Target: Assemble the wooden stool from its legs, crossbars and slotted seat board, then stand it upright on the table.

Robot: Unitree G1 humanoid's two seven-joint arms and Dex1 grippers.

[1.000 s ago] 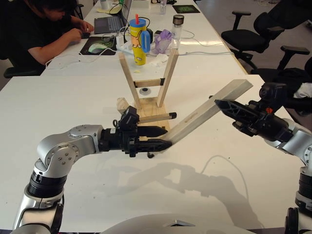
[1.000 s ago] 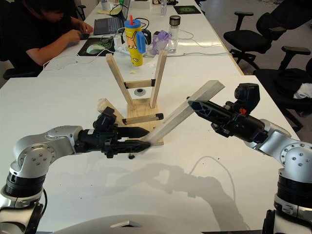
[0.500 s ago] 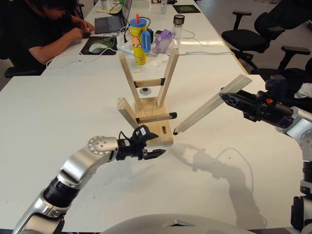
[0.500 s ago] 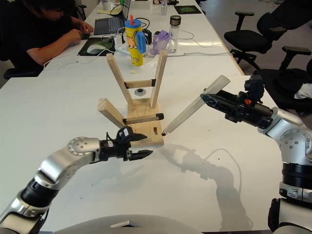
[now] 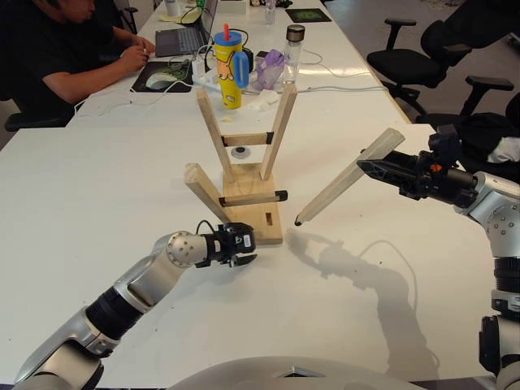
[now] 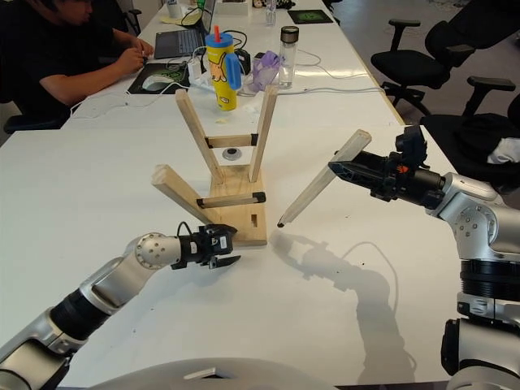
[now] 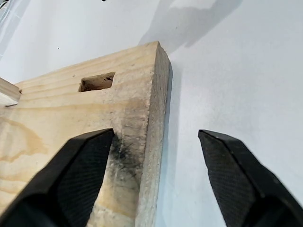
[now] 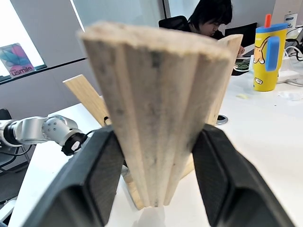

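Over white table (image 5: 97, 187), clamping light-looking, rigid leg (image 5: 337, 188) near its top in right end effector (image 5: 370, 168); holding left end effector (image 5: 242, 257) open astride seat board (image 5: 262, 221) edge.

My head's two eyes sit side by side above my arms and look forward and down over the white table (image 5: 97, 187). Both take in the same spread: the upturned stool (image 5: 244, 154) at mid-table, my left gripper (image 5: 246, 250) by its seat board (image 5: 268, 221), and my right gripper (image 5: 366, 166) off to the right. My left wrist camera sits very close and looks out between its spread fingers (image 7: 80, 170) at the board's corner. My right wrist camera looks along the loose leg (image 8: 151, 109) it holds, across the table towards the stool. Farther off it catches my left arm (image 8: 42, 130), which the head views share.
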